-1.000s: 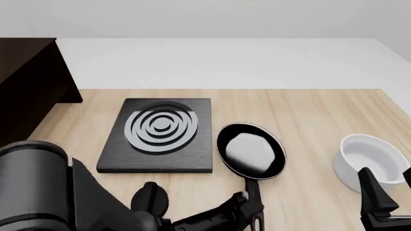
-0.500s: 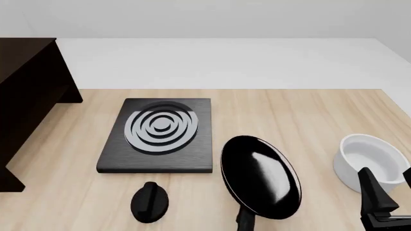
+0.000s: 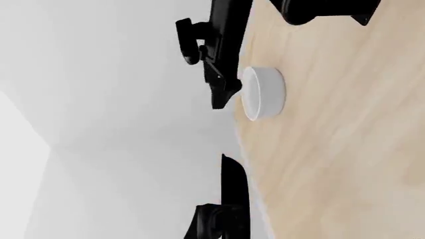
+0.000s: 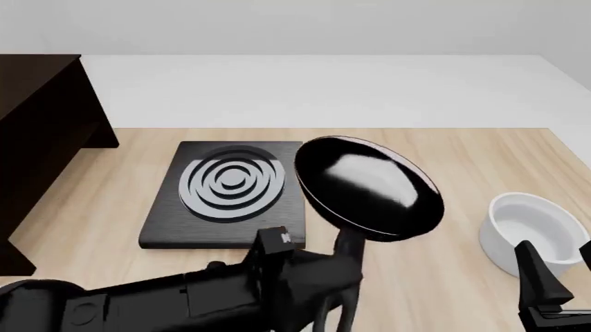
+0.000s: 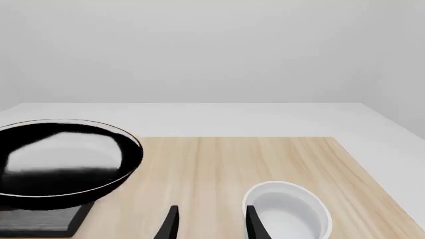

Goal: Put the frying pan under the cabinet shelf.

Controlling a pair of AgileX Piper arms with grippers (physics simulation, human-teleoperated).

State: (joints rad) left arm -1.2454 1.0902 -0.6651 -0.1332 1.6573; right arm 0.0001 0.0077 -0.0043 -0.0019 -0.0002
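We have the round glossy black frying pan with its thin silvery rim (image 4: pixel 369 188) lifted at the frame's centre, tilted, beside the flat black square stove plate with white rings (image 4: pixel 228 195). Our left gripper (image 4: pixel 342 273) appears clamped on the slim handle near the bowl. We judge it rigid, slick and bowl-heavy, so it may droop. The dark brown wooden cabinet shelf (image 4: pixel 41 131) stands at the far left. Our right gripper (image 5: pixel 209 224) rests with fingers apart, beside the white round bowl (image 5: pixel 289 209).
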